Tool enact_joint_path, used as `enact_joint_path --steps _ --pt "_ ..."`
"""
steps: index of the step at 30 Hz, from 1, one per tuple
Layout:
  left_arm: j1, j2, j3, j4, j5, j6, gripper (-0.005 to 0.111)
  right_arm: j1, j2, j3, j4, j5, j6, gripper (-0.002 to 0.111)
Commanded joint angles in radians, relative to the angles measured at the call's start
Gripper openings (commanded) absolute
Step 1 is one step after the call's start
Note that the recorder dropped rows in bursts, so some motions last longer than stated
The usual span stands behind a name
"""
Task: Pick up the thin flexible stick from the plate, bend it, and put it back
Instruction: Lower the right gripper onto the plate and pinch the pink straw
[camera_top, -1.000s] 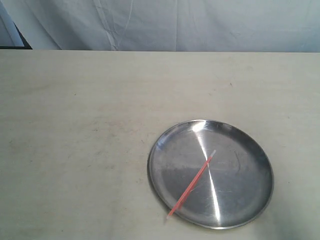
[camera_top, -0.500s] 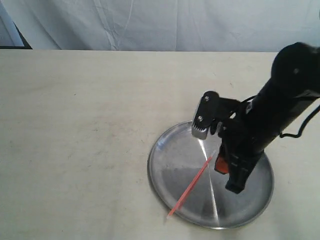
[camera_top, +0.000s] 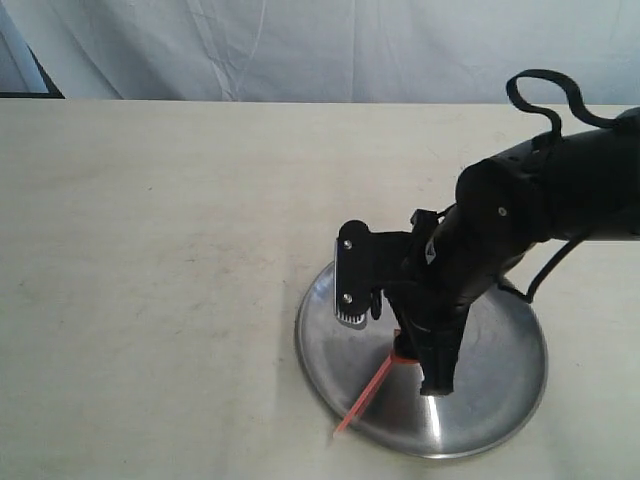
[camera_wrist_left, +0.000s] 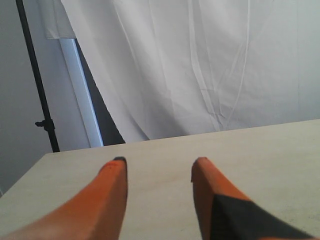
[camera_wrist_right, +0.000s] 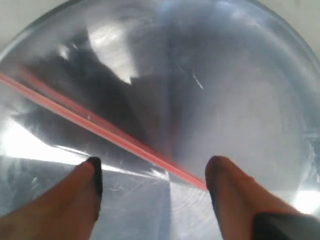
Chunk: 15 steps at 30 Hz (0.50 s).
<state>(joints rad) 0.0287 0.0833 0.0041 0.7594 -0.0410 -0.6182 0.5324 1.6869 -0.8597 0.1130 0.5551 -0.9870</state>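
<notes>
The silver plate (camera_top: 500, 395) lies on the table at the front right, with the thin orange-red stick (camera_top: 362, 403) lying slantwise across it and poking over its front-left rim. My right gripper (camera_top: 405, 352) hangs low over the plate's middle, hiding the stick's upper end. In the right wrist view the right gripper (camera_wrist_right: 152, 172) is open and the stick (camera_wrist_right: 100, 127) runs across the plate (camera_wrist_right: 240, 90) between its fingers, untouched. My left gripper (camera_wrist_left: 159, 162) is open and empty above bare table; it does not show in the exterior view.
A pale tabletop (camera_top: 150, 250) stretches left of and behind the plate. A white curtain (camera_top: 350, 45) hangs behind the table's far edge. A black stand (camera_wrist_left: 37, 90) is off the table in the left wrist view.
The right arm came into view from the right and swung down and left over the plate, now covering the stick's upper half. The stick and plate have not moved.
</notes>
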Motion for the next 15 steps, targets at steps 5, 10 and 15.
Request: enact_joint_path --steps 5,10,15 --pt "0.000 -0.008 -0.004 0.001 -0.007 -0.002 0.042 0.004 0.070 -0.004 -0.015 -0.031 -0.007 0.059" --pt "0.000 -0.008 -0.004 0.001 -0.007 -0.002 0.042 0.004 0.086 -0.004 -0.055 -0.067 -0.009 0.059" --pt "0.000 -0.008 -0.004 0.001 -0.007 -0.002 0.042 0.004 0.115 -0.004 -0.074 -0.101 -0.009 0.059"
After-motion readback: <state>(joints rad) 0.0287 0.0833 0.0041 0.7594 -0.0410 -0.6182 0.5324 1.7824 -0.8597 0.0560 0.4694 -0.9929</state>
